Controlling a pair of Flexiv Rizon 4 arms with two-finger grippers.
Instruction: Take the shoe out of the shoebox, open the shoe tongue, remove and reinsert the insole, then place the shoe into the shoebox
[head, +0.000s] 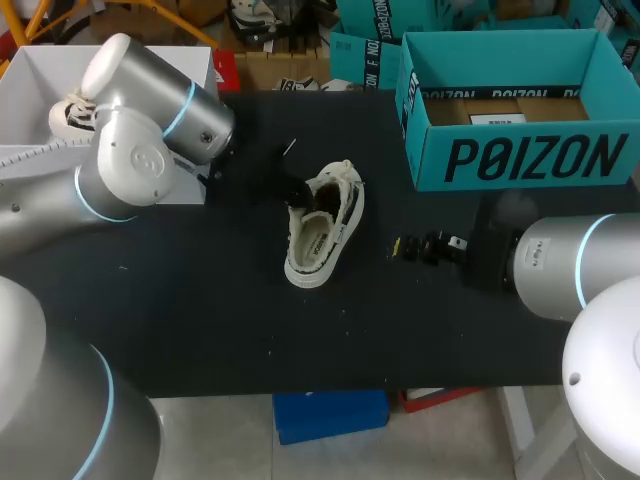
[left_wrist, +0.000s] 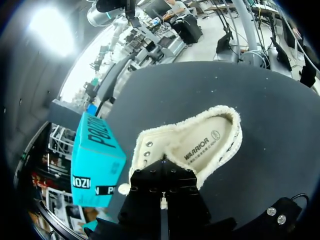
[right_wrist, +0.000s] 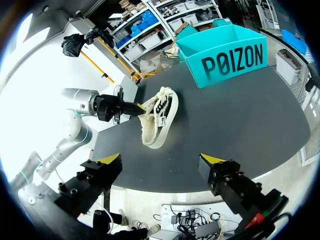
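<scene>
Step in hand, as judged: opening the shoe (head: 325, 230) for insole removal. Steady the eyelet end, then pinch the insole (left_wrist: 205, 145) at its heel edge and lift along the shoe's length.

The shoe lies on the table (head: 200, 310), near the shoebox (head: 520, 160) but apart from it. Its long axis runs near to far, tilted toward the shoebox. The toe appears to point away from the robot.

Left gripper (right_wrist: 140, 106): at the eyelet edge, grip cannot be told. Right gripper (right_wrist: 161, 159): fingers wide, empty, near the shoe.

Shoe (left_wrist: 200, 145) near end hidden under left gripper (left_wrist: 162, 175) body in left wrist view; its hold on shoe unclear
</scene>
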